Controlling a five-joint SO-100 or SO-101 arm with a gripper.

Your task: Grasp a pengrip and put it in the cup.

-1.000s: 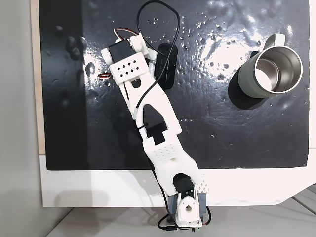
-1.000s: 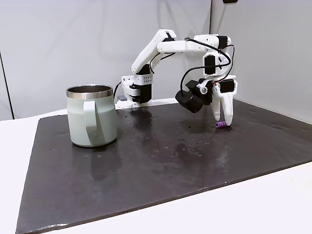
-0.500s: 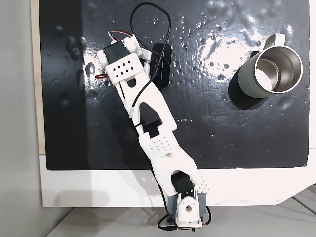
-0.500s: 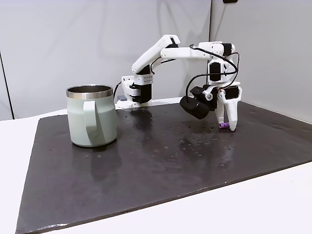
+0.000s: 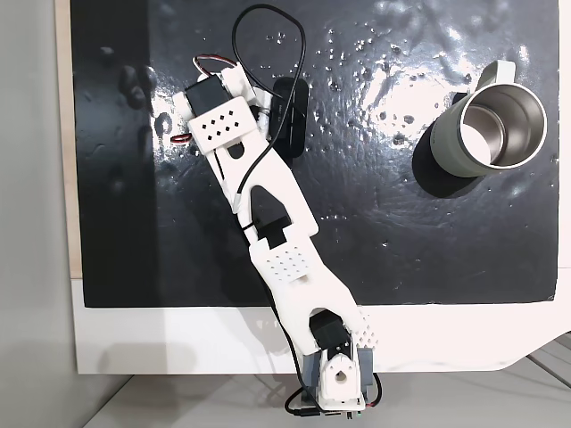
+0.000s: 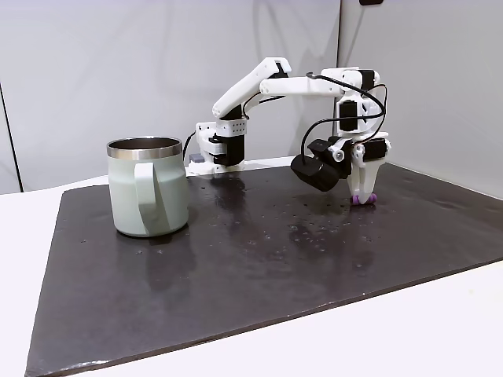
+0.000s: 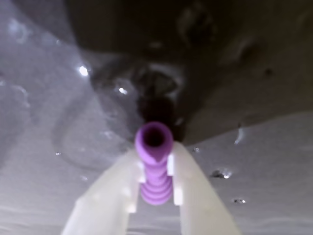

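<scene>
My fingers (image 7: 155,183) are clamped on the purple pengrip (image 7: 155,166), one on each side, with its open end poking out past my tips, down at the dark surface (image 6: 259,259), well apart from the cup (image 6: 149,187).

Pengrip (image 7: 155,166): purple, ribbed, between translucent white fingers (image 7: 115,191). Cup (image 6: 148,188): grey-green outside and handle, shiny steel inside and rim. Mat (image 6: 259,259): glossy black with pale speckles; arm (image 5: 268,223): white with black motors and cable.
</scene>
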